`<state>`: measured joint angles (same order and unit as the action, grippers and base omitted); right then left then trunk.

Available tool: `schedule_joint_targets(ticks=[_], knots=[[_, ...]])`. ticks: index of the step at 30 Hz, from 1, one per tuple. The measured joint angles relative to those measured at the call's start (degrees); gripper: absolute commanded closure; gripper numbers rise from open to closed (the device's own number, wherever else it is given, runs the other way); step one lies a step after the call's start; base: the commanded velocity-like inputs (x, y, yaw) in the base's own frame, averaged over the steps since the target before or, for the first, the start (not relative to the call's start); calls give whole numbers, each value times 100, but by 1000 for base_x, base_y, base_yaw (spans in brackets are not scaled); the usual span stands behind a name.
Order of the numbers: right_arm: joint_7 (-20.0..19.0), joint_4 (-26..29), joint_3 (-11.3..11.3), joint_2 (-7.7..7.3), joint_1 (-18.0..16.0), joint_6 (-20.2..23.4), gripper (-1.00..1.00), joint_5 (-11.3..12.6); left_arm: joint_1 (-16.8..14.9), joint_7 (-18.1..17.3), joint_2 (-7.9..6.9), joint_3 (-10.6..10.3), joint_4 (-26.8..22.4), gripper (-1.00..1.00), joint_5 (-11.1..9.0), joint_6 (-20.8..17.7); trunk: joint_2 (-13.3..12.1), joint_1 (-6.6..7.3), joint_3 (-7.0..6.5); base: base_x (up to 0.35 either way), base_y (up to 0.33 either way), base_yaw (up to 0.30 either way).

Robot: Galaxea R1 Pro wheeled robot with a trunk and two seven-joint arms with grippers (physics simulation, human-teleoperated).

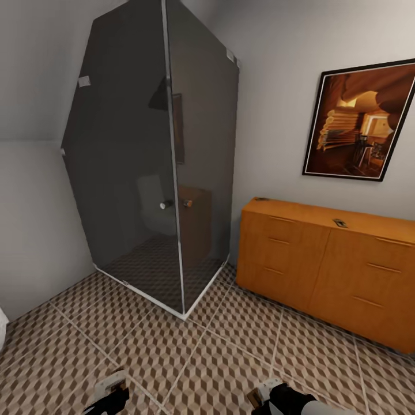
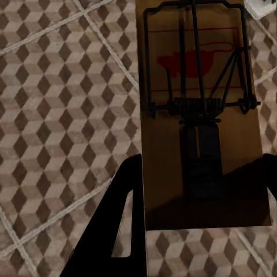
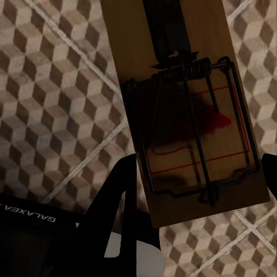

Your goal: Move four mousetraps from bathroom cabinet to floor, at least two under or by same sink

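In the left wrist view my left gripper [image 2: 202,190] is shut on a mousetrap [image 2: 199,115], a brown board with a dark wire spring, held above the cube-patterned bathroom floor [image 2: 63,115]. My right gripper [image 3: 199,184] is likewise shut on a second mousetrap [image 3: 190,104] over the floor [image 3: 52,104]. In the head view both grippers, left [image 1: 109,395] and right [image 1: 262,396], sit at the bottom edge. The orange-brown cabinet [image 1: 323,265] stands at the right wall, with two small mousetraps on its top, one [image 1: 340,222] near the middle and one [image 1: 262,199] at its left end.
A dark glass shower enclosure [image 1: 155,173] fills the corner left of the cabinet. A framed picture [image 1: 360,121] hangs above the cabinet. A white rounded fixture's edge [image 1: 2,334] shows at far left. Tiled floor [image 1: 202,357] spreads between me and the cabinet.
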<state>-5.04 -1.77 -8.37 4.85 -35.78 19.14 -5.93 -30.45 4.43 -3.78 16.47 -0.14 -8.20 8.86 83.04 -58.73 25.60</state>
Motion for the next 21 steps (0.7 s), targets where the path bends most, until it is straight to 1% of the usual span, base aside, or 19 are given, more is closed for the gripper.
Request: schedule_joint_targets(ticks=[5, 6, 21], knots=[[17, 0, 0, 6, 0, -1, 100, 0, 0, 0, 0, 0, 5, 100, 0, 0, 0, 0, 0, 0, 0, 296], [18, 0, 0, 9, 0, -1, 100, 0, 0, 0, 0, 0, 4, 100, 0, 0, 0, 0, 0, 0, 0, 125], [-18, 0, 0, -21, 0, -2, 100, 13, 0, 0, 0, 1, 0, 100, 0, 0, 0, 0, 0, 0, 0, 13]])
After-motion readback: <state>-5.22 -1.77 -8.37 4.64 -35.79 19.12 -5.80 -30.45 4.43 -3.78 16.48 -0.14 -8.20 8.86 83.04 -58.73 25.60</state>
